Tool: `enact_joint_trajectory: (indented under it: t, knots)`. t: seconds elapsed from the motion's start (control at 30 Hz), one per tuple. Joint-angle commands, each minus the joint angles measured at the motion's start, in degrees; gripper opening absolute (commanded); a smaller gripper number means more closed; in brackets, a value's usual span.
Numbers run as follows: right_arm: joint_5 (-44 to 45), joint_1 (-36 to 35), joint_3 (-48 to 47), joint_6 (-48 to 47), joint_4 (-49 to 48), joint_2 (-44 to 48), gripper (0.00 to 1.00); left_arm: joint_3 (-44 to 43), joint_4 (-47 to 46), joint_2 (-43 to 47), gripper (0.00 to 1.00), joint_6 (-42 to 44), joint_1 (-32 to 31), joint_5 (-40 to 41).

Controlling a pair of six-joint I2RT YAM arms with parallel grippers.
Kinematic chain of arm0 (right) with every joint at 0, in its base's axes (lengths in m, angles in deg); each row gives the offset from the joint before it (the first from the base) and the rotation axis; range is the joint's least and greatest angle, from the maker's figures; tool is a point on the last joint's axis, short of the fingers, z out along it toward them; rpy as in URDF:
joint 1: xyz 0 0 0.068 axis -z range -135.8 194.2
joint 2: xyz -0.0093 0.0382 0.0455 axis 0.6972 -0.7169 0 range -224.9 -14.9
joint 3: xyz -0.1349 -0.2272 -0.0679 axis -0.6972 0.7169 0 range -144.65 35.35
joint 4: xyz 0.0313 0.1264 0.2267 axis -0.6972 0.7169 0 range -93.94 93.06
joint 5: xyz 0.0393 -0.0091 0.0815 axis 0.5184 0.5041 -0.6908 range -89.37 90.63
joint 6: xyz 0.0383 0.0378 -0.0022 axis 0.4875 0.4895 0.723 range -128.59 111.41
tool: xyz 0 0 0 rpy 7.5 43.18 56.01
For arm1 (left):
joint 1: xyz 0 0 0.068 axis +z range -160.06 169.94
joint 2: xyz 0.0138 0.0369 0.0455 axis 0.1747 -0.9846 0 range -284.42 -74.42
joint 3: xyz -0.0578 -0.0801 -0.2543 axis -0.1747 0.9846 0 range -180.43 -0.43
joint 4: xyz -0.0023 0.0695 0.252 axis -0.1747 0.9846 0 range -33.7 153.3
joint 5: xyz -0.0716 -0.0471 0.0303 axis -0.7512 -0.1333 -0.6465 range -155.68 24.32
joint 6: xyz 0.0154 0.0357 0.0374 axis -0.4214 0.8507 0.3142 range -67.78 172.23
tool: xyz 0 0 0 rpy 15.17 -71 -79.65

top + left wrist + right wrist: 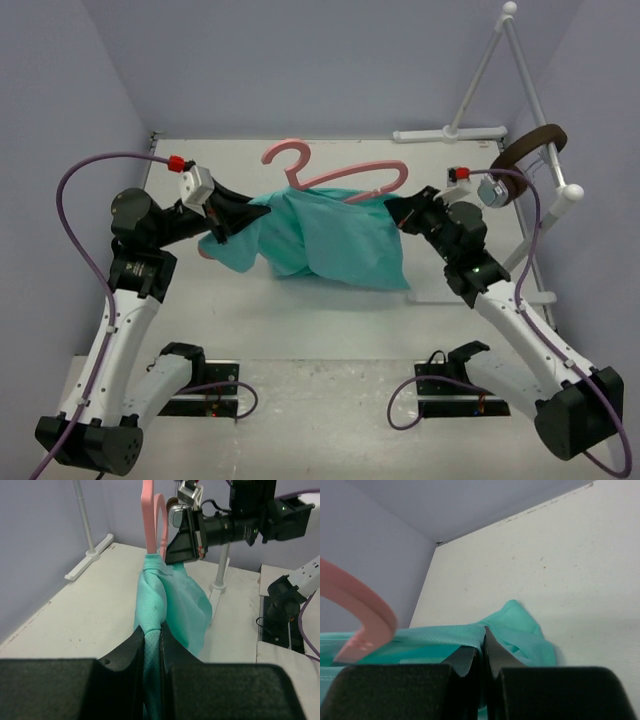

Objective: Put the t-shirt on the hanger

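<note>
The teal t-shirt (335,240) hangs bunched between my two grippers above the table, draped over the lower part of the pink hanger (330,172), whose hook points to the back left. My left gripper (228,222) is shut on the shirt's left edge; in the left wrist view a fold of cloth (152,645) is pinched between the black fingers (131,647). My right gripper (398,212) is shut on the shirt's right edge, where teal fabric (445,632) runs into the closed jaws. A stretch of the hanger (367,620) curves past at the left of that view.
A white tubular rack (478,95) stands at the back right, with brown headphones (530,150) on its arm. Grey walls close in the table (300,320) on the left, back and right. Purple cables loop off both arms.
</note>
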Motion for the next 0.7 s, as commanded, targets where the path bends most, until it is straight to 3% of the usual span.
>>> enact_joint_trajectory:
  t: [0.0,0.13,0.27,0.4,0.57,0.67]
  knots:
    - [-13.7,10.3,-8.1,-8.3,15.8,1.9,0.0,1.4,-3.5,1.2,0.0,3.6,0.3,-0.3]
    - [-21.9,17.7,-16.5,-11.7,24.0,-0.5,0.0,4.0,-3.6,1.4,0.0,6.8,0.3,-1.2]
    - [-24.8,18.7,-25.1,-13.6,30.8,-2.6,0.0,5.7,-1.5,0.9,0.0,10.4,0.3,0.7]
    - [-23.7,18.6,-32.5,-15.0,36.2,-2.2,0.0,5.4,1.9,-0.7,0.0,14.2,0.2,3.6]
    - [-27.6,15.1,-44.5,-20.8,45.5,-7.1,0.0,2.1,1.7,-3.3,0.0,13.1,-1.6,-1.2]
    - [-21.0,10.6,-49.9,-23.9,51.0,-10.5,0.0,-3.9,12.2,-6.0,0.0,19.0,-6.1,5.6]
